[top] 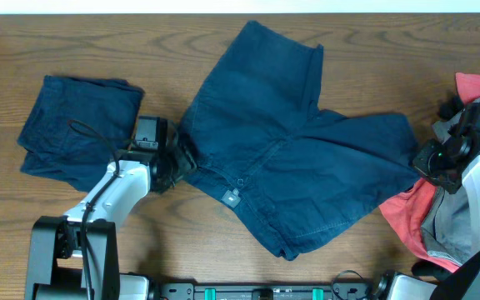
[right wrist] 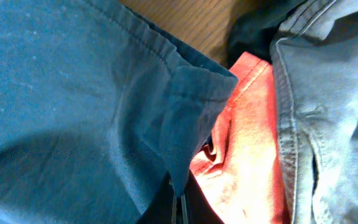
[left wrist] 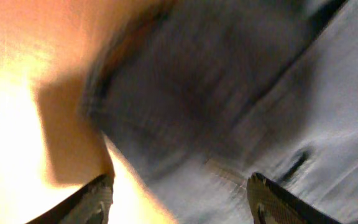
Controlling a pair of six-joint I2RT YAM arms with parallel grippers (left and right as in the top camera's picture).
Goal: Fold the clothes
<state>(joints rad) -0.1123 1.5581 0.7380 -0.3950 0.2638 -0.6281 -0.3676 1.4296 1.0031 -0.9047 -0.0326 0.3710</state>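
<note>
Overhead, the soft, limp navy shorts [top: 282, 158] sprawled, left claw [top: 176, 163] spread at their nine o'clock waistband, right claw [top: 426, 160] pinching the three o'clock hem, both seemingly sensible holds.

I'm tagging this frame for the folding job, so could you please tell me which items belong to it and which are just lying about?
For the job: spread blue shorts; folded blue shorts; red garment; grey garment.
Just there: wooden table.
</note>
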